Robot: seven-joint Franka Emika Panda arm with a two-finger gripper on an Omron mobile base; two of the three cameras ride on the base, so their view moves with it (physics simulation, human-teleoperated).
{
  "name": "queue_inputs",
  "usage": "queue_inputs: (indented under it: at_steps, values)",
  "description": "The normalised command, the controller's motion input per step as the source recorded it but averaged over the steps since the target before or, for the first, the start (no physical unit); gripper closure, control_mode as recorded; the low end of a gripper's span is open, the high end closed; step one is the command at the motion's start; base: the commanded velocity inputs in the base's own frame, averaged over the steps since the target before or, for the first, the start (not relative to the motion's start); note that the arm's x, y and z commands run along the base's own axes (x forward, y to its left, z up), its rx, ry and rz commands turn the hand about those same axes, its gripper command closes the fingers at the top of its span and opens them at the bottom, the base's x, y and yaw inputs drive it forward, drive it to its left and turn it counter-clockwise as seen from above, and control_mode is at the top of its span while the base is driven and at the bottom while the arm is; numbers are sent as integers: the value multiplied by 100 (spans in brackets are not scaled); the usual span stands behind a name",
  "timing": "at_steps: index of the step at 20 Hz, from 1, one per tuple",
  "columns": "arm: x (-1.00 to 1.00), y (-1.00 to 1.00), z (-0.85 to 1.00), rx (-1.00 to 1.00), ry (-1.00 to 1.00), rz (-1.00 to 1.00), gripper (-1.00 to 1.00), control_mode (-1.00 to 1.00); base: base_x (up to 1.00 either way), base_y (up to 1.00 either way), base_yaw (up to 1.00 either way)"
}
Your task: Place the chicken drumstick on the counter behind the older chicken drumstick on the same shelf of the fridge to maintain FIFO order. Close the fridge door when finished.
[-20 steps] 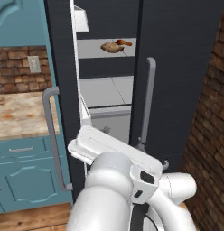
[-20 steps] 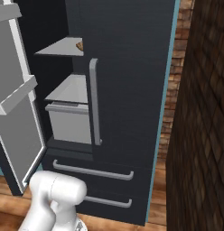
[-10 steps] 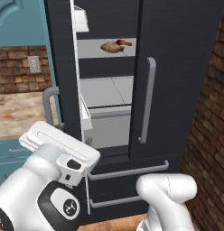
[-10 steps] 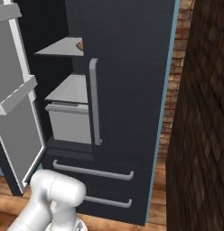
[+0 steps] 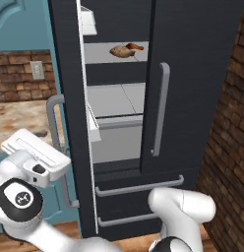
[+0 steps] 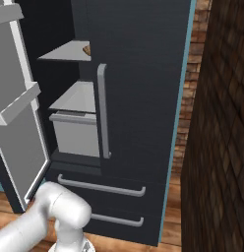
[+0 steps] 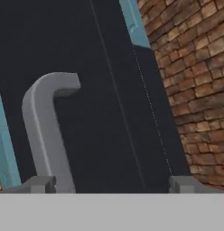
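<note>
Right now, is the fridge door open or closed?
Open. The fridge door swings out, so you can see the shelf with both drumsticks inside.

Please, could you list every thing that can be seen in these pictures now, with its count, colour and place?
fridge: one, dark charcoal, centre, left door open.
fridge door: one, charcoal, swung open at left, grey bar handle.
shelf: one, pale grey, upper inside of the fridge.
older chicken drumstick: one, pale tan, on the shelf.
chicken drumstick: one, orange-brown, on the same shelf, touching the tan one, to its right.
drawer fronts: two, charcoal with horizontal grey handles, bottom of the fridge.
counter: one, beige with rust marbling, left of the fridge.
brick wall: brown, right of the fridge.
gripper: one, open, holding nothing, facing the door's outer side by its handle.
</note>
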Motion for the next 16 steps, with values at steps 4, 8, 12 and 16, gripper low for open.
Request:
queue_inputs:
  at_steps: [4,8,12,16]
  values:
    - [88,46,-32,-2,0,-19,-100,-100,0,0,0]
    - [67,0,-23,0,0,-18,-100,-100,0,0,0]
    - [67,-1,-21,0,2,-17,-100,-100,0,0,0]
    - [42,-45,-6,1,1,-14,-100,-100,0,0,0]
